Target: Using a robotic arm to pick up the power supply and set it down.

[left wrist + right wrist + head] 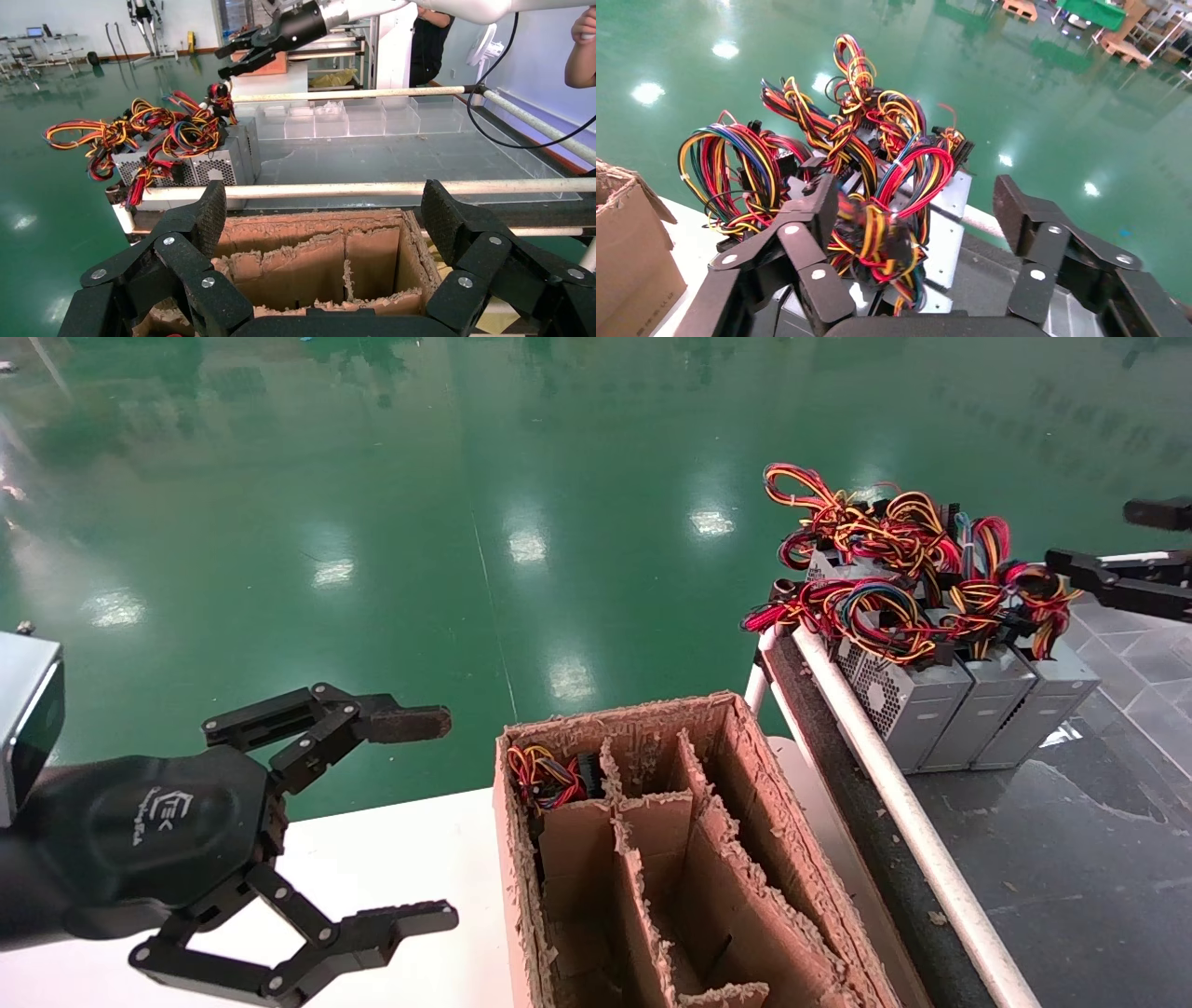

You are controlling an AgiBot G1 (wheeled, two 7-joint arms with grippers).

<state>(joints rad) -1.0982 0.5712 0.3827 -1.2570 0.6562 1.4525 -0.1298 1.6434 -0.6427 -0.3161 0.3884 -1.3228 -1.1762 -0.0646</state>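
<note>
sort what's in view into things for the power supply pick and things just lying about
For the job:
right gripper, open above the stack
power supply with red, yellow and black wires, beneath it
cardboard box, probably the drop spot

Lying about:
left gripper, open, idle beside the box
grey units with blue in their wires
white table

Glossy green floor (372, 523) fills the upper frame, dotted with bright reflections of ceiling lights. White counter (391, 868) at lower left. Dark counter (1071, 859) at right, edged by a white rail (894, 794). Clear plastic compartments (1136, 654) at far right.
</note>
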